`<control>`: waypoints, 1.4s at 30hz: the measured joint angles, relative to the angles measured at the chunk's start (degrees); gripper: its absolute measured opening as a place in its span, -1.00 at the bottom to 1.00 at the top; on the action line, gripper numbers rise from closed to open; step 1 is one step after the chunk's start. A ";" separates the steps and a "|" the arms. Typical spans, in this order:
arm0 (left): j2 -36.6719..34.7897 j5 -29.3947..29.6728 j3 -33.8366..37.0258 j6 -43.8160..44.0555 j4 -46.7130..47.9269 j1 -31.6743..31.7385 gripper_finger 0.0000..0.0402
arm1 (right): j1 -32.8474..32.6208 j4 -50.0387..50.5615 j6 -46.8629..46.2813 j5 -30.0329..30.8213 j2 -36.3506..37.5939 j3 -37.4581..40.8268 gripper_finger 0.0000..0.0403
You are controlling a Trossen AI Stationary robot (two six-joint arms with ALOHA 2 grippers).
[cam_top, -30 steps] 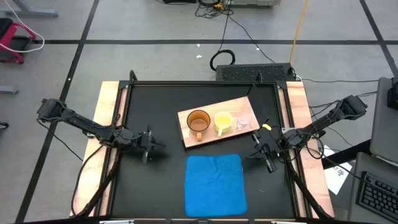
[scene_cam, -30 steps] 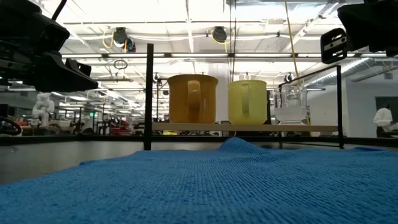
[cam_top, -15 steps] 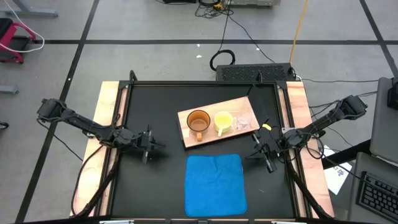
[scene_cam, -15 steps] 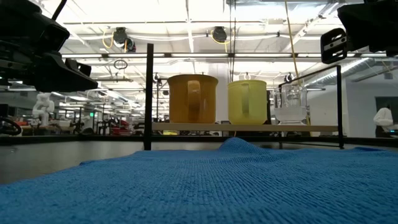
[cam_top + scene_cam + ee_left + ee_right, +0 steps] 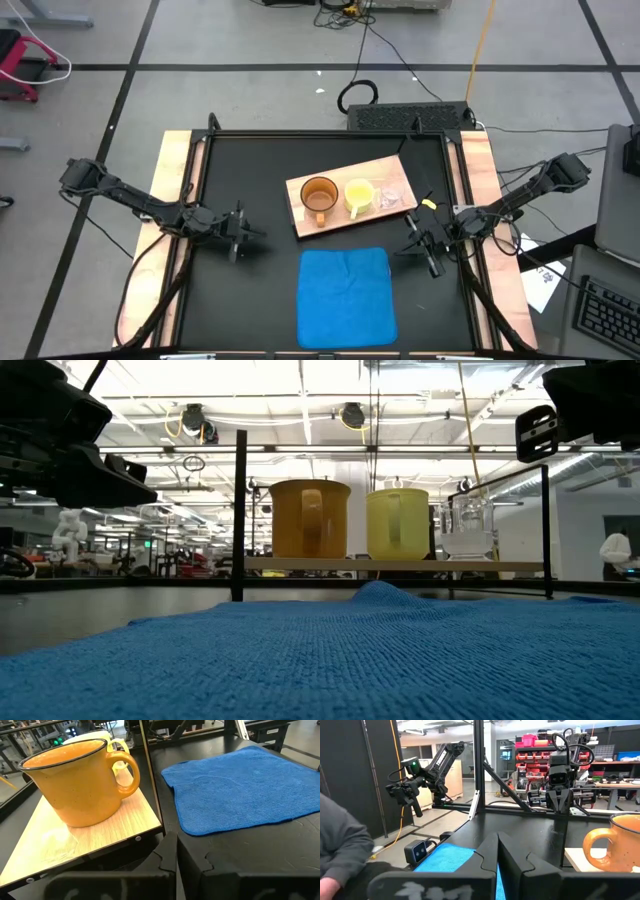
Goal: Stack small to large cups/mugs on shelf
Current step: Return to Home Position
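High view: the left arm reaches in from the left edge of the black table [image 5: 250, 300], and the left gripper [image 5: 250, 234] hangs over the table's left part, well apart from the mugs. In the left wrist view its two dark fingers [image 5: 167, 862] are pressed together with nothing between them.

To its right, on the far half of the table, lies the shelf board [image 5: 303, 218], set at a slant. The three vessels stand upright on it in a row. The amber mug [image 5: 319, 195] is at the left end, the yellow mug [image 5: 358, 193] is just beside it in the middle, and the clear cup [image 5: 392, 197] is at the right end, close to the yellow one. In the low view they step down in height from left to right.

The blue mat [image 5: 346, 295] lies flat on the near side of the board, apart from it.

Farther right, the right gripper [image 5: 408, 246] hovers near the table's right edge, clear of the board and the mat. The right wrist view shows its fingers [image 5: 487, 865] closed against each other, empty. At the edge of that view a person's grey sleeve [image 5: 340, 850] shows beside the table.
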State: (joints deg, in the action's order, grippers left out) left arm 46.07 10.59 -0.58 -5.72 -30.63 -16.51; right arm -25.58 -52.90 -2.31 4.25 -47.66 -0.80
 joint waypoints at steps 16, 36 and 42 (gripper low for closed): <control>-0.01 0.00 0.00 0.00 0.00 0.00 -0.86 | 0.00 0.02 0.00 0.00 0.00 0.02 -1.00; -0.01 0.00 0.00 0.00 -0.02 0.00 -0.87 | 0.00 0.01 -0.01 0.01 0.00 0.01 -1.00; -0.01 0.00 0.00 0.00 -0.02 0.00 -0.84 | 0.00 0.02 -0.02 0.00 0.00 0.00 -1.00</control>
State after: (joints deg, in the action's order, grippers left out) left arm 46.06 10.59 -0.58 -5.72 -30.65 -16.51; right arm -25.59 -52.88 -2.33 4.25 -47.66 -0.79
